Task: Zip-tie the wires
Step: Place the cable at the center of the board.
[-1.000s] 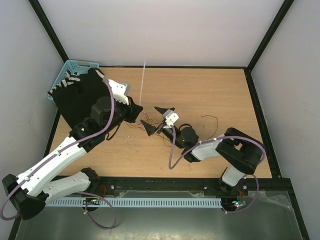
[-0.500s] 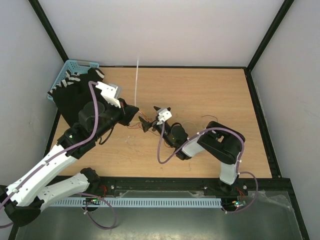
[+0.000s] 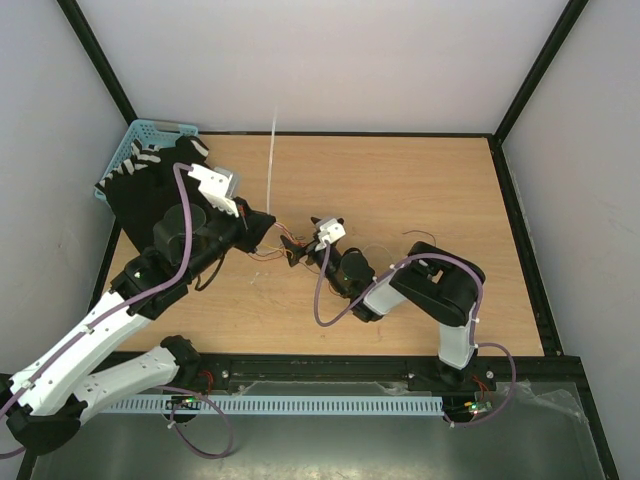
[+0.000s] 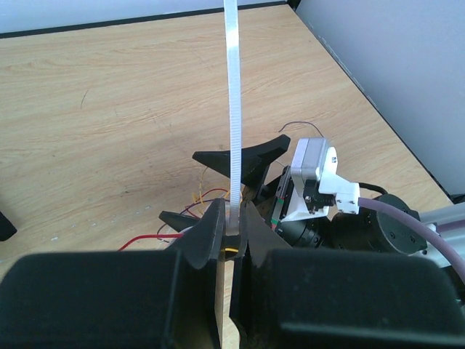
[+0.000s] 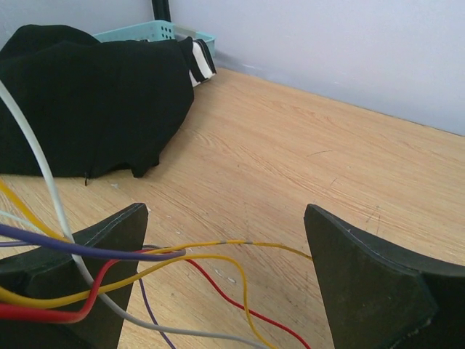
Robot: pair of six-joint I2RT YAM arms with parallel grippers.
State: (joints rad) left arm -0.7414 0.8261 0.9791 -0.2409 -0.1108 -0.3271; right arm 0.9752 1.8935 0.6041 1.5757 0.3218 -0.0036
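Wood table, left hand pinching zip tie — right hand wide, shifted astride wires

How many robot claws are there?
2. The left gripper, shut on the white zip tie, is left of centre; the right gripper, open, is just right of it, at the wires.

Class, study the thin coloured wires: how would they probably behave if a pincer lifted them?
The wires would likely sag and trail, since they lie in loose curves. Being so thin, they are probably very light, and single strands might slip from the open right pincer.
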